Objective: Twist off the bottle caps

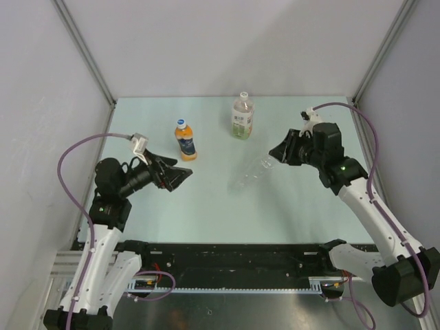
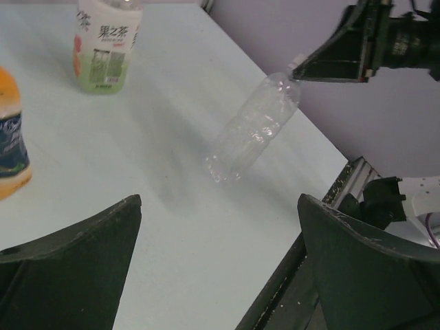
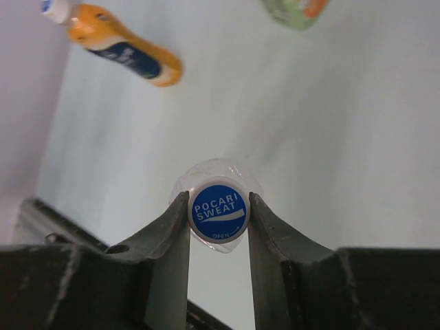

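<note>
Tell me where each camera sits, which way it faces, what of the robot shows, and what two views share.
Top external: above, behind the bases, looking down on the table; both arms, left gripper open, right gripper at the clear bottle.
Left wrist: on its arm, faces across the table to that bottle; own spread fingers at the bottom.
Right wrist: on its arm, looks along its fingers at the blue cap they clamp.
Shared: top and left wrist both show the right gripper at the clear bottle's neck.

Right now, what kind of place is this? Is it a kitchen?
Probably a robot test booth, not a kitchen: plain grey walls box in a pale table, and a left arm and right arm are mounted on the black rail at its near edge.
</note>
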You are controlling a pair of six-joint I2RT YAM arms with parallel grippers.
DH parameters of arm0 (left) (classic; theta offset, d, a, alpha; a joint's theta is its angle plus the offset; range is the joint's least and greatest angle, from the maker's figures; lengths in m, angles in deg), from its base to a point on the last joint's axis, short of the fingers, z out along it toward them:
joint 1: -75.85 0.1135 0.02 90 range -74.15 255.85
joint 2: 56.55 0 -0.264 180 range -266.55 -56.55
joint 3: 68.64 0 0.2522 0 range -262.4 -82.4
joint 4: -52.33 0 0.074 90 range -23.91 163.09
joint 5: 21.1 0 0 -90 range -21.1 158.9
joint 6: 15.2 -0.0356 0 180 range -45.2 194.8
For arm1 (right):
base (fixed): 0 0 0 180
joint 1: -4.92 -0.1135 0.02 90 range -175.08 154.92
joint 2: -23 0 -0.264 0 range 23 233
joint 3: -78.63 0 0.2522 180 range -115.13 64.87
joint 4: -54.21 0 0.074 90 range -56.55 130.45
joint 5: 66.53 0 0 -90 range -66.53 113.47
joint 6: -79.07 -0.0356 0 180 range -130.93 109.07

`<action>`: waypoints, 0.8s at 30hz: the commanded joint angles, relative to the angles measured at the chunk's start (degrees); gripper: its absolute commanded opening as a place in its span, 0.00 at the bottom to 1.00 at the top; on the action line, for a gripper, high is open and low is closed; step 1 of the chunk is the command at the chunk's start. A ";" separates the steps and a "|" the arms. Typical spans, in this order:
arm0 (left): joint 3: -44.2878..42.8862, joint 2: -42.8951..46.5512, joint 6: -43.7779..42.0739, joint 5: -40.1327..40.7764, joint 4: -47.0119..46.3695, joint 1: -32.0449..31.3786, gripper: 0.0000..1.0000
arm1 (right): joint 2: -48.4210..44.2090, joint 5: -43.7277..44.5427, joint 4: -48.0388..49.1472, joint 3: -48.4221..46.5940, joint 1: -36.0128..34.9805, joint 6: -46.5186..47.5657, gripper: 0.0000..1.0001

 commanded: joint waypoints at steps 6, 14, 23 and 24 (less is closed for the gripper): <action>-5.27 -4.95 -7.53 1.98 -0.78 -11.69 0.99 | 3.02 -32.52 9.08 -0.74 6.62 -3.70 0.00; -8.11 -15.39 -12.89 19.46 -0.50 -30.79 0.99 | 3.81 -39.18 9.97 -0.69 8.11 -4.52 0.00; -11.01 -25.34 -18.58 37.11 -0.48 -43.05 0.99 | 5.04 -36.12 6.46 -0.71 8.62 -4.55 0.00; -11.44 -26.50 -19.08 38.08 -0.50 -43.99 0.99 | 5.14 -35.98 6.32 -0.74 8.62 -4.69 0.00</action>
